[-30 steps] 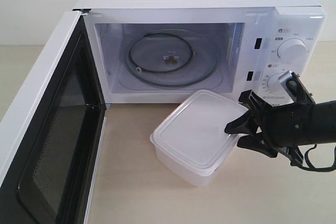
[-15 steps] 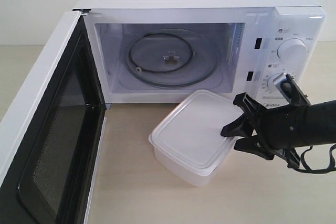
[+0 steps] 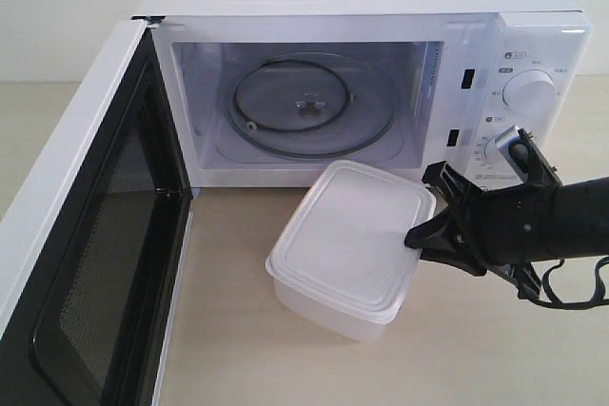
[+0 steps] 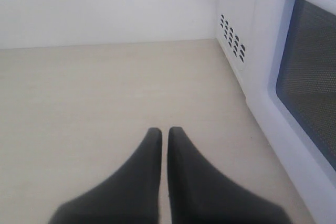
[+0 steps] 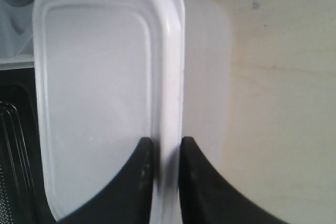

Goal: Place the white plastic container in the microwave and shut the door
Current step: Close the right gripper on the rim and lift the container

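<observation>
The white plastic container (image 3: 350, 246) (image 5: 100, 93) rests on the table in front of the microwave (image 3: 362, 73). My right gripper (image 3: 423, 235) (image 5: 166, 142) is shut on the rim of its lid at the right edge. The microwave stands with its door (image 3: 90, 235) swung wide to the left, showing the glass turntable (image 3: 309, 106) inside. My left gripper (image 4: 164, 130) is shut on nothing, well above bare table beside the door's outer window (image 4: 310, 82). It does not show in the exterior view.
Two round dials (image 3: 530, 92) sit on the microwave's right panel, close behind my right arm. The open door blocks the left side of the table. Light wooden tabletop (image 3: 238, 330) lies between the door and the container.
My right gripper has closed on the container's right rim and shifted it slightly left toward the microwave opening. The door and the left gripper show no movement.
</observation>
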